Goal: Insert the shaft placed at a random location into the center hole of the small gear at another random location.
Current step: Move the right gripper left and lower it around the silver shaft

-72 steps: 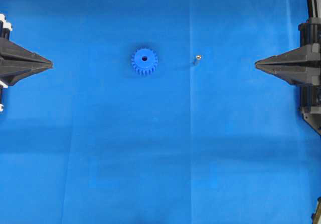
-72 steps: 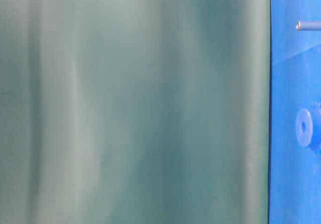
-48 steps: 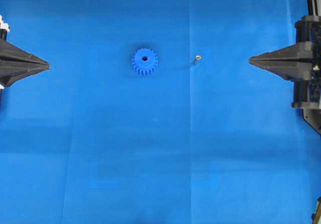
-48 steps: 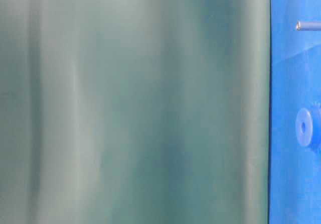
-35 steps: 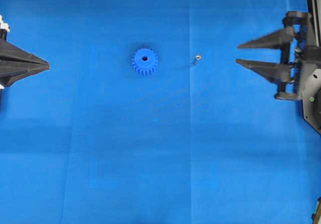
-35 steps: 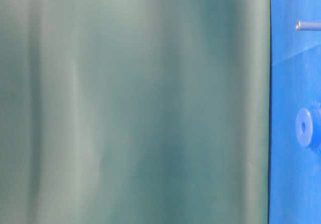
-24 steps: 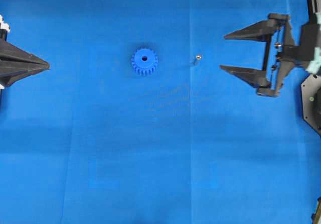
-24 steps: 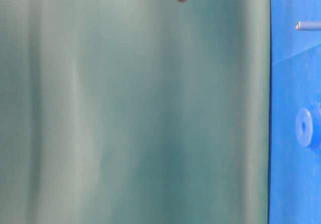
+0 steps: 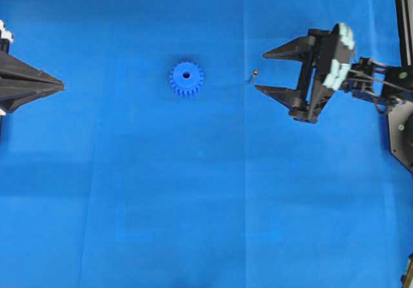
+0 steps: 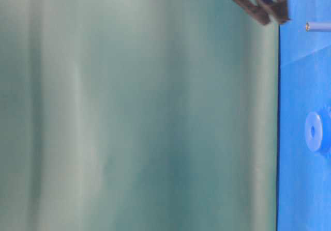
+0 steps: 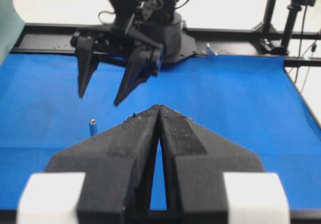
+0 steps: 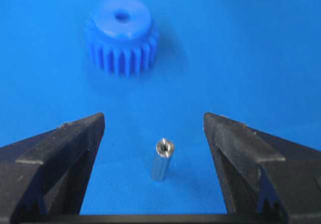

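Note:
The small gear (image 9: 186,79) is bright blue and lies flat on the blue mat, its center hole (image 9: 186,75) facing up. The shaft (image 9: 253,75), a tiny silvery pin, stands upright to the gear's right. My right gripper (image 9: 260,72) is open, with its fingertips on either side of the shaft and just short of it. In the right wrist view the shaft (image 12: 162,159) stands between the spread fingers (image 12: 75,138), touching neither, with the gear (image 12: 122,35) beyond. My left gripper (image 9: 63,84) is shut and empty at the far left; the left wrist view shows its tip (image 11: 159,107).
The blue mat (image 9: 206,191) covers the table. A black frame rail (image 11: 241,35) and the right arm's base (image 11: 165,30) stand at the far side in the left wrist view. A green curtain (image 10: 134,112) fills most of the table-level view.
My right gripper has opened and moved left from the right edge up to the shaft, its fingers now flanking it. The left gripper, gear and shaft have not moved.

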